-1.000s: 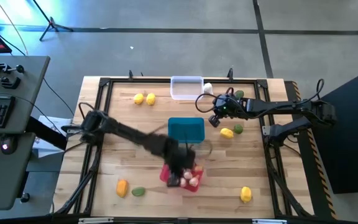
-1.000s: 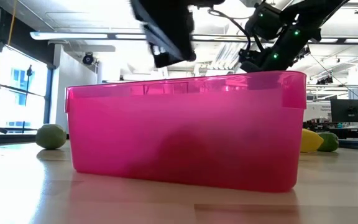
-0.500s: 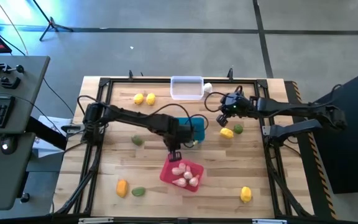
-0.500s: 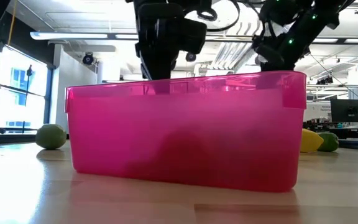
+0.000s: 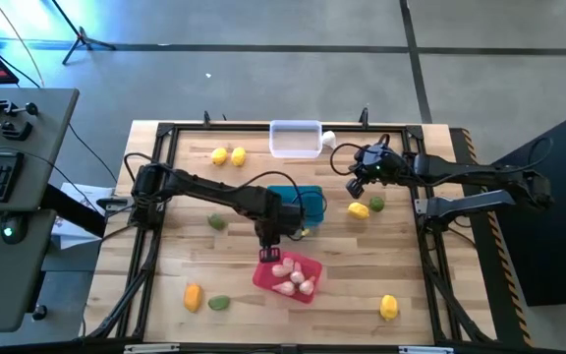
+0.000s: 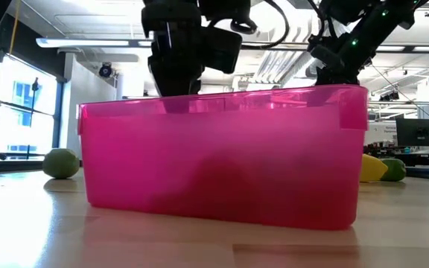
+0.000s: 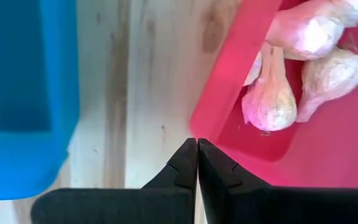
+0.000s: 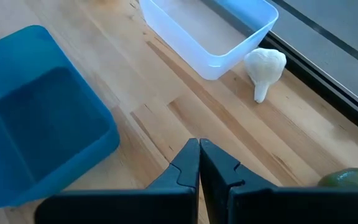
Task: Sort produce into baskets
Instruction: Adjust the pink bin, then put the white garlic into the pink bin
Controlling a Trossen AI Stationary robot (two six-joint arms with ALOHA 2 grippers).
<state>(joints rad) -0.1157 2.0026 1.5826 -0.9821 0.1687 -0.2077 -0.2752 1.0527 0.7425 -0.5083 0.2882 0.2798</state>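
Closed right end effector [image 8: 199, 163], blue basket [image 8: 39, 118], clear basket [image 8: 210, 31], garlic bulb [image 8: 265, 67]

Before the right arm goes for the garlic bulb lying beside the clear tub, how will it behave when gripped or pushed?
The garlic bulb lies on its side with its stem on the wood, so a push would probably swing it round rather than roll it straight. Its rounded, tapering body may slip out of a grip near the stem. It touches the clear tub, which could hinder the right hand.
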